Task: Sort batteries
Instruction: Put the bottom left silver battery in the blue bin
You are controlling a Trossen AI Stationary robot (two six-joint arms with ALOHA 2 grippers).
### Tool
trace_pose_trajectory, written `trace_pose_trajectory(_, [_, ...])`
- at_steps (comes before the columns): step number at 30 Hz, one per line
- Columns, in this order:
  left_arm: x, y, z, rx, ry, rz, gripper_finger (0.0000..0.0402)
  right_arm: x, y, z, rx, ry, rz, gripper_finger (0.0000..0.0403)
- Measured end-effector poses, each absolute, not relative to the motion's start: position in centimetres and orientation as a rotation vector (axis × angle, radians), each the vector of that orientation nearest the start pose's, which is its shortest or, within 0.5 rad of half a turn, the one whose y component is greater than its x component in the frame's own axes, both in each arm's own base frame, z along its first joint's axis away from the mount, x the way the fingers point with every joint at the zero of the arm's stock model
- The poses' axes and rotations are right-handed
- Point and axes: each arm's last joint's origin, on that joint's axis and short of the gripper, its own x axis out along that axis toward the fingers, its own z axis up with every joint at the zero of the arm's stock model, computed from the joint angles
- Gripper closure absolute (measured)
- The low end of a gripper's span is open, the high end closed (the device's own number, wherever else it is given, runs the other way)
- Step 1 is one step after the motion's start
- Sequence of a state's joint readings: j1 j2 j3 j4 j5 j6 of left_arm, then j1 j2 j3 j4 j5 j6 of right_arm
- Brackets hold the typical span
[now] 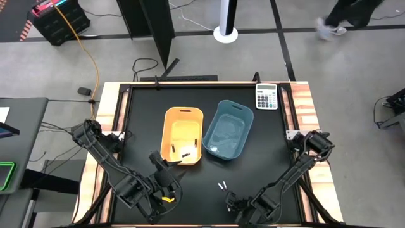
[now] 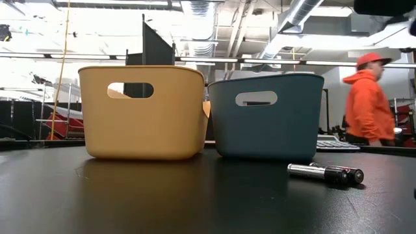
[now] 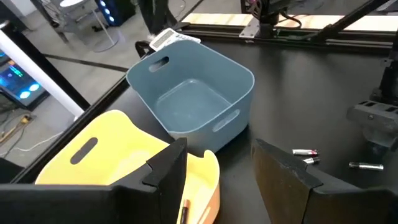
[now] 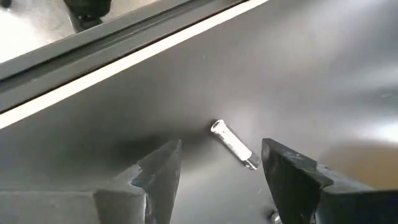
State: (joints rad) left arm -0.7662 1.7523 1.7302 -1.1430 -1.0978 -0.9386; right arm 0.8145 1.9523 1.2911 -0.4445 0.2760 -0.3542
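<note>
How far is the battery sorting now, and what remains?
Partly done: the yellow plastic bin holds dark batteries, and the blue plastic bin holds something pale, too small to tell what. In hand: the right end effector, open, frames a pale silvery battery on the black table. Left: two loose batteries. The left end effector waits open by the yellow bin.

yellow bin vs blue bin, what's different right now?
Colour: the yellow bin is orange-yellow, the blue bin grey-blue.
Contents: the yellow bin holds small dark batteries; the blue bin holds pale batteries near its front edge.
Place: the yellow bin is nearer the left arm, with the left hand at its front rim; the blue bin is on the calculator side.
Both are open-topped with slot handles.
</note>
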Motion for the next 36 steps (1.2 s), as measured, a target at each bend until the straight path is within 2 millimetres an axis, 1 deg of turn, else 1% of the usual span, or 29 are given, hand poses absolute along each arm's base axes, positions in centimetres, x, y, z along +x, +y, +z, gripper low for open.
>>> trace_pose_trajectory(7, [26.8,-22.3,34.4,0.032,0.479,0.534,0.0229,28.7,27.7,16.4,-0.880,0.799,0.659,0.0163])
trace_pose_trajectory(10, [26.9,-22.3,34.4,0.027,0.476,0.534,0.0229,29.0,27.5,16.4,-0.858,0.795,0.680,0.0163])
trace_pose_trajectory(21, [26.9,-22.3,34.4,0.024,0.474,0.533,0.0229,28.2,27.0,15.8,-1.024,0.848,0.792,0.0163])
trace_pose_trajectory(25, [26.9,-22.3,34.4,0.024,0.474,0.533,0.0229,28.2,26.9,15.7,-1.104,0.831,0.836,0.0163])
trace_pose_trajectory(30, [26.9,-22.3,34.4,0.024,0.474,0.534,0.0229,28.3,26.7,15.7,-1.188,0.801,0.889,0.0163])
trace_pose_trajectory(36, [26.9,-22.3,34.4,0.022,0.472,0.534,0.0229,28.8,26.3,15.7,-1.215,0.772,0.965,0.0163])
